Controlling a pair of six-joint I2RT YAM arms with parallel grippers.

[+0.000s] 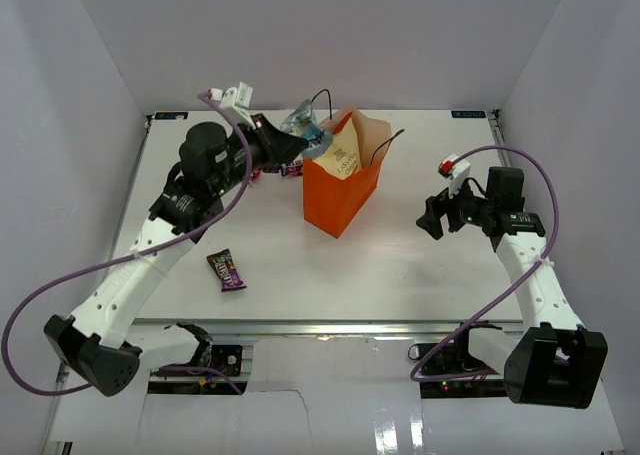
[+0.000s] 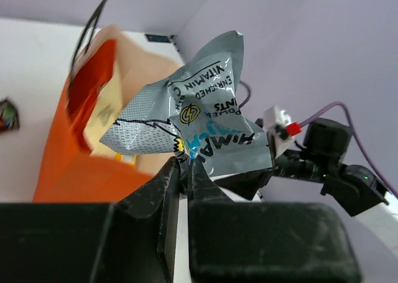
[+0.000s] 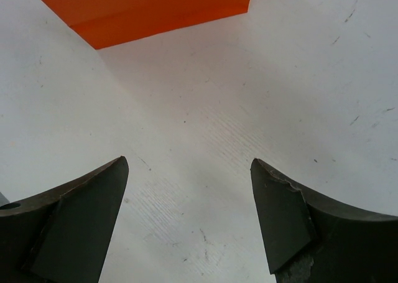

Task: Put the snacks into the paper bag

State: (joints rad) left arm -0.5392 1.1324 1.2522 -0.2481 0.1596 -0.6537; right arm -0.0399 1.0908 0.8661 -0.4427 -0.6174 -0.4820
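The orange paper bag (image 1: 340, 195) stands upright at mid-table with black cord handles; a cream packet (image 1: 345, 158) shows in its mouth. My left gripper (image 1: 300, 143) is shut on a crumpled silver-blue snack packet (image 1: 305, 125) and holds it in the air at the bag's upper left rim. In the left wrist view the packet (image 2: 199, 112) sticks up from my closed fingertips (image 2: 185, 162), beside the bag (image 2: 74, 152). A purple-brown packet (image 1: 227, 270) lies on the table to the front left. My right gripper (image 1: 430, 215) is open and empty, right of the bag.
Small red-pink wrappers (image 1: 256, 175) lie partly hidden under my left arm, behind the bag's left side. One small packet (image 2: 7, 115) shows at the left edge of the left wrist view. The right wrist view shows the bag's base (image 3: 143, 9) and white table (image 3: 199, 121).
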